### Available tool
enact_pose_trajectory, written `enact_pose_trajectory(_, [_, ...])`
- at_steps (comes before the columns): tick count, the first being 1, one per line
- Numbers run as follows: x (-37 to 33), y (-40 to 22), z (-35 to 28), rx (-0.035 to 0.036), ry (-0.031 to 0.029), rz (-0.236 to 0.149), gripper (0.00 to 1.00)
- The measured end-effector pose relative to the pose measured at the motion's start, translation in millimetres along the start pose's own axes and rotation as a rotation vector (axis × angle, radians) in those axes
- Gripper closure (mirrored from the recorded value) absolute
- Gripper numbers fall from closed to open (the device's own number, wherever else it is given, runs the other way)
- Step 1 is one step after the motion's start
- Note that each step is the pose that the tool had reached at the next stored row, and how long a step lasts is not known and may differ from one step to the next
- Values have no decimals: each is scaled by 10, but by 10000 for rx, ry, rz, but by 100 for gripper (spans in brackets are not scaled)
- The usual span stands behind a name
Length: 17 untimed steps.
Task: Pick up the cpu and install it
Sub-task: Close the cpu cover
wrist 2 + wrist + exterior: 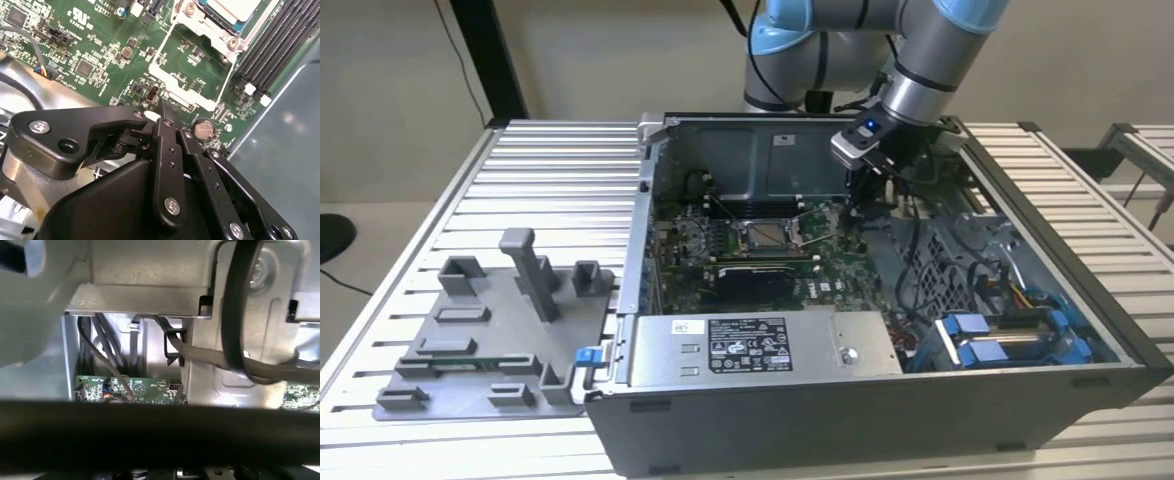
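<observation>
The black linkage gripper [163,109] hangs low over the green motherboard [95,55], its jaws seemingly drawn together on nothing, probably to press rather than carry. Beyond it, the silver hinged socket frame [170,85] lies open. The silvery-white square cpu [234,9] sits in its socket, at nine o'clock from the gripper in the exterior view.

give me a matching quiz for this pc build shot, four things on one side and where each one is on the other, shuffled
1. cpu
2. end effector
3. grey tray
4. power supply box

a. on the table, outside the case
b. in the socket on the green board
c. along the case's lower edge in the exterior view
d. hanging over the board beside the socket

Pairs: 1-b, 2-d, 3-a, 4-c
</observation>
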State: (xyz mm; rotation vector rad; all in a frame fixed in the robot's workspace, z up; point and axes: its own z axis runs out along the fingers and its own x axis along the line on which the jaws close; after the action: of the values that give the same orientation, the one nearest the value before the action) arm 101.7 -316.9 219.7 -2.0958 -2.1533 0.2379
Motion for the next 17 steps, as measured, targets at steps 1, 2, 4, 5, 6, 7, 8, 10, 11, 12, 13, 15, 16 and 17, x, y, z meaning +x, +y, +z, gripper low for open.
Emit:
enact_pose_trajectory(1, [0, 1, 18, 0, -1, 5, 100])
enact_pose_trajectory(2, [1, -2, 37, 0, 2, 13, 100])
enact_pose_trajectory(4, [2, -16, 77, 1, 9, 54, 100])
enact_pose_trajectory(5, [2, -22, 88, 6, 14, 78, 100])
enact_pose_trajectory(6, [1, -24, 89, 35, 17, 96, 100])
enact_pose_trajectory(7, [0, -24, 89, 99, 21, 111, 100])
enact_pose_trajectory(8, [-1, -24, 87, 182, 25, 119, 100])
enact_pose_trajectory(10, [-2, -26, 78, 330, 30, 127, 100])
enact_pose_trajectory(11, [-2, -28, 71, 393, 31, 128, 100])
enact_pose_trajectory(12, [-2, -30, 62, 451, 35, 129, 100])
enact_pose_trajectory(13, [-3, -32, 53, 506, 35, 129, 100])
enact_pose_trajectory(15, [-3, -37, 28, 604, 38, 130, 100])
enact_pose_trajectory(16, [-4, -40, 10, 637, 40, 131, 100])
enact_pose_trajectory(17, [-5, -45, -13, 663, 39, 133, 100])
